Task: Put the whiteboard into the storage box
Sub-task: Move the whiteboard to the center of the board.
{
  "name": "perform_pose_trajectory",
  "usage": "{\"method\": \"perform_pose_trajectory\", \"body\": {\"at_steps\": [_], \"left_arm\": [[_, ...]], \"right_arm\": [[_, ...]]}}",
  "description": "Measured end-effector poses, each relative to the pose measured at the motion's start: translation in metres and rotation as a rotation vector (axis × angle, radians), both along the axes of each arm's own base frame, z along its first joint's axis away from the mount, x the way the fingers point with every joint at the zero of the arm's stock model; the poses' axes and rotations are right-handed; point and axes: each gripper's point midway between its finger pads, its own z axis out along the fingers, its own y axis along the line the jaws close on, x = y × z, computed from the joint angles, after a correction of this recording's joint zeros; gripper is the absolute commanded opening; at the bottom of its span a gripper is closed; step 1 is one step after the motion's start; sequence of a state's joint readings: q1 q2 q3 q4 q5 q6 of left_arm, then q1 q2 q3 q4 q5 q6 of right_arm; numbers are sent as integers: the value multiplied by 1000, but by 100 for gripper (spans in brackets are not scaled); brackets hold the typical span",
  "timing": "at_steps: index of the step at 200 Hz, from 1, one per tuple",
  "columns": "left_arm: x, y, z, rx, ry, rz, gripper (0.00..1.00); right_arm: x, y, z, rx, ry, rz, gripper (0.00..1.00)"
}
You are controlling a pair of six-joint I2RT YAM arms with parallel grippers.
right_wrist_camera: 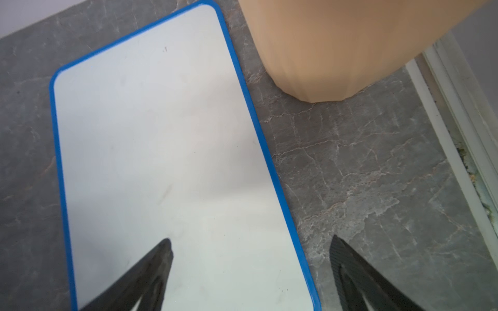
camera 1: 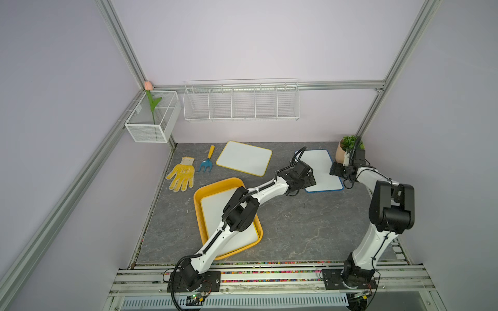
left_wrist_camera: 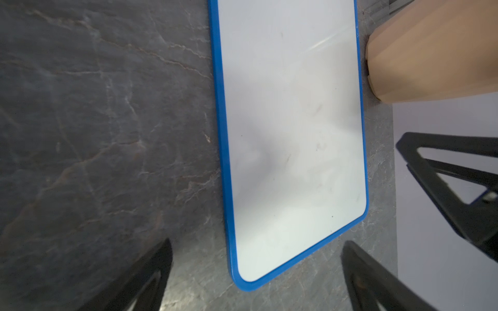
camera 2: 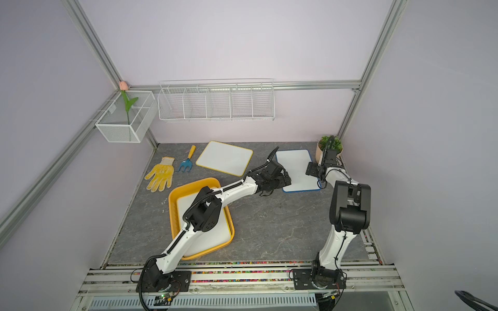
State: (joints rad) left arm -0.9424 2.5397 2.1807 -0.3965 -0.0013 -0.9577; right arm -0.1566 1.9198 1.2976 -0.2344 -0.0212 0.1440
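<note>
A blue-framed whiteboard (camera 1: 321, 166) (camera 2: 296, 168) lies flat on the grey table at the back right. My left gripper (camera 1: 310, 180) (left_wrist_camera: 257, 242) hovers open at its near left corner, and that corner (left_wrist_camera: 248, 282) shows between the fingers. My right gripper (camera 1: 334, 170) (right_wrist_camera: 250, 239) is open astride the board's right edge (right_wrist_camera: 285, 210), one finger over the white face and one over the table. The orange-yellow storage box (camera 1: 198, 200) (camera 2: 172, 207) sits front left with a whiteboard (camera 1: 213, 212) inside, partly hidden by my left arm. A yellow-framed whiteboard (camera 1: 244, 158) lies at the back centre.
A peach plant pot (camera 1: 340, 154) (left_wrist_camera: 431, 48) (right_wrist_camera: 336, 48) stands right beside the blue board's far right corner. A yellow glove (camera 1: 182, 175) and a small garden fork (camera 1: 207, 160) lie back left. A wire rack (camera 1: 241, 103) and a mesh basket (camera 1: 152, 118) hang on the walls.
</note>
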Motion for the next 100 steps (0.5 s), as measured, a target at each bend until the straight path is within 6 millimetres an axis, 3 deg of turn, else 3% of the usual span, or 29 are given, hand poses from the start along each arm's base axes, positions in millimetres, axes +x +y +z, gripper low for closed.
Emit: {"method": "perform_pose_trajectory", "body": {"at_steps": [52,100], "left_arm": [[3,-2,4,-20,-3,1,99],[7,-6,0,-48,24,5,99]], "right_arm": [[4,2,-4,-11,52,62,94],[5,2,-20,-12,127,105,92]]}}
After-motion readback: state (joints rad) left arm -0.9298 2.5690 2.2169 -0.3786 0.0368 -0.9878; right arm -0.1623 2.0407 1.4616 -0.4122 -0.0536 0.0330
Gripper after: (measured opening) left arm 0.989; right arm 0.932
